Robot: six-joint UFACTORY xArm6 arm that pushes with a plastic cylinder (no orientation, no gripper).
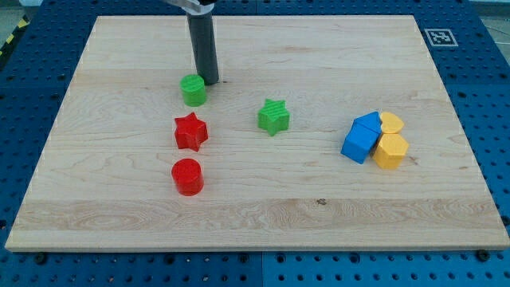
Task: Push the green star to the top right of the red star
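Wooden board (pixel 263 215) carries green star (pixel 273 117), red star (pixel 190 131), other blocks.

Green star (pixel 273 116), red star (pixel 190 131)

Rod (pixel 202 44) cut off at top

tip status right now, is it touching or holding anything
My tip: holds nothing, since it is a bare rod; it sits just to the view's upper right of the green cylinder; contact cannot be told.
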